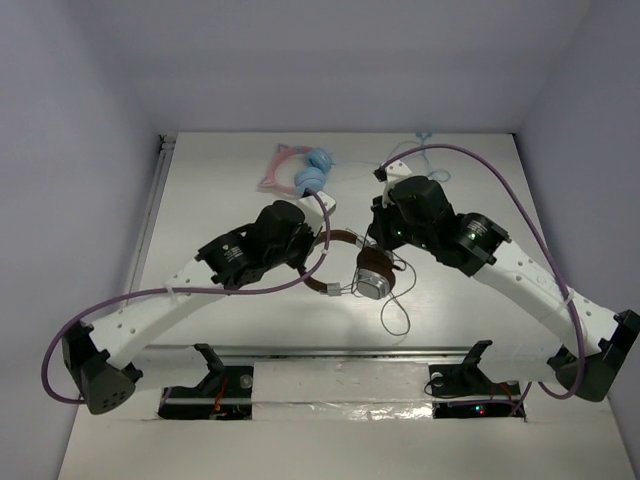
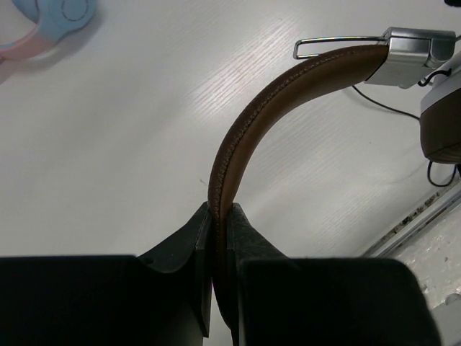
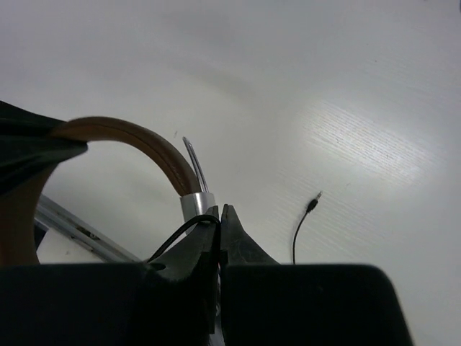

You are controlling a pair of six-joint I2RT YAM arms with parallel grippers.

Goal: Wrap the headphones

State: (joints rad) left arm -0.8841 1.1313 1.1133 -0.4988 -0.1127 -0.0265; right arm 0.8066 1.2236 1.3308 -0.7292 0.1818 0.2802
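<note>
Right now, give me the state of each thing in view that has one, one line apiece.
left gripper, shut on the headband.
right gripper, shut on the cable.
headphones, held by both grippers, not yet wrapped.
cable, loose, plug end free.
light blue and pink headphones, lying untouched, away from both grippers.

**Cam setup: 1 overhead + 2 wrist**

Top ext cam: high, behind arm bases, looks down/fwd over whole table point(image 1: 200, 200), far. L wrist cam: close-up along L fingers point(image 2: 180, 245), angled down at tabletop. R wrist cam: very close, low, past R fingers point(image 3: 248, 245). All 3 share headphones point(image 1: 372, 283) point(image 2: 245, 137) point(image 3: 144, 144). Top + L wrist also share blue/pink headphones point(image 1: 315, 172) point(image 2: 61, 14).
</note>
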